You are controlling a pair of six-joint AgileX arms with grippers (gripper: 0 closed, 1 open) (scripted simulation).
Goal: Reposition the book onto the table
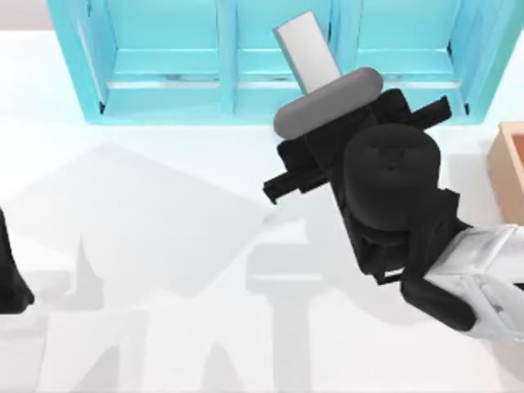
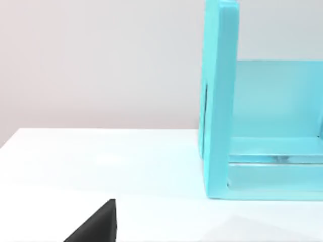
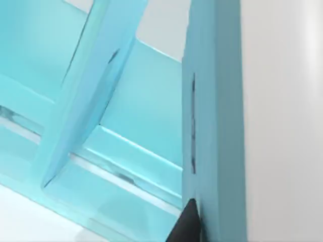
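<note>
At the table's far edge, the wide cyan compartmented shelf unit (image 1: 164,57) stands on the glossy white table (image 1: 164,246). The thick book (image 1: 303,45), showing its pale page edge from above, lies slanted across the shelf's middle compartment. Its near end is hidden under the right hand (image 1: 326,106), which sits just in front of that compartment. This hand is clamped on the book. The left hand (image 1: 10,274) is parked at the table's left edge, well apart from the shelf, and its state cannot be told. A tan wooden box (image 1: 509,164) sits at the right edge.
</note>
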